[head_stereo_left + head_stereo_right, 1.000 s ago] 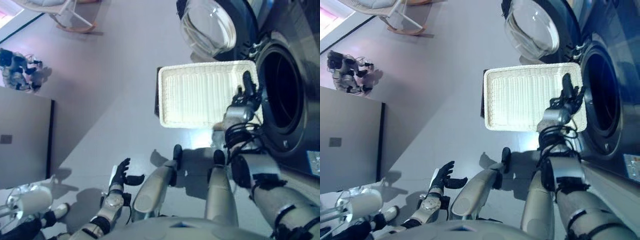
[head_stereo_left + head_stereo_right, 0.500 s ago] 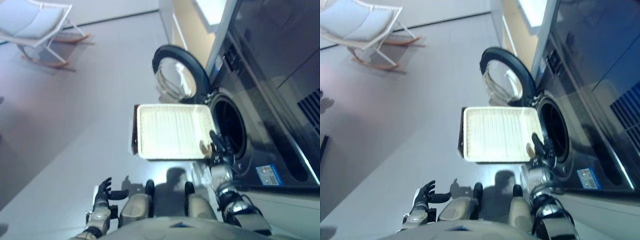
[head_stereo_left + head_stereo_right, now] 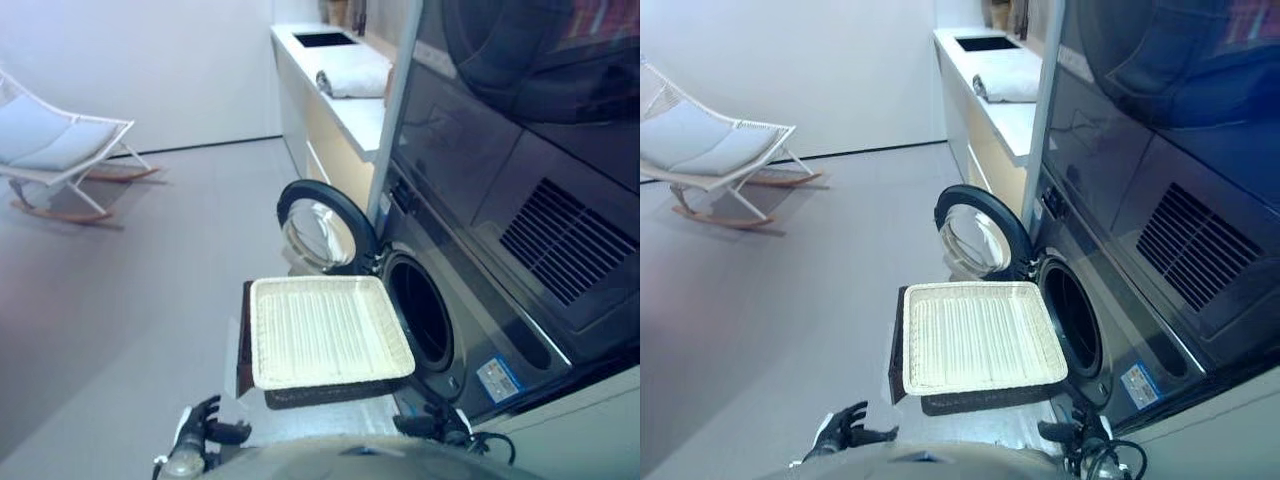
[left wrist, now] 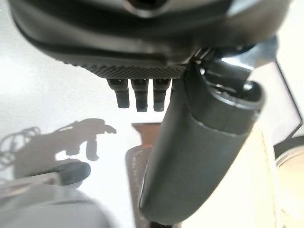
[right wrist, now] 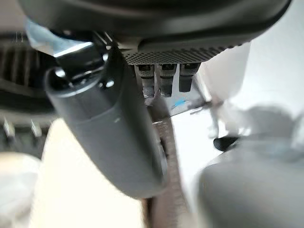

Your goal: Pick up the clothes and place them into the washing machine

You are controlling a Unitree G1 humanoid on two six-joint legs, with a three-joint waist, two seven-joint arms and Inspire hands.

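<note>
The washing machine [image 3: 470, 330] stands at the right with its round door [image 3: 322, 222] swung open and the dark drum mouth [image 3: 420, 312] exposed. In front of the drum a white wicker basket [image 3: 325, 332] rests on a dark stand; I see no clothes in it. My left hand [image 3: 205, 430] shows at the bottom edge, fingers spread and holding nothing. Low at the bottom right, below the basket and near the machine's front, is my right hand [image 3: 1072, 432]. In the right wrist view its fingers [image 5: 161, 78] are straight and empty. No clothes show in either hand.
A white counter [image 3: 345, 95] runs along the far wall beside the machine, with a folded cloth [image 3: 355, 80] on it. A white rocking chair [image 3: 50, 150] stands far left on the grey floor. A second appliance with a vent grille [image 3: 560, 240] sits above the washer.
The camera has tilted up, so the whole picture shifted and now takes in the room. My right hand, earlier at the basket's corner by the drum, now sits lower, clear of the basket.
</note>
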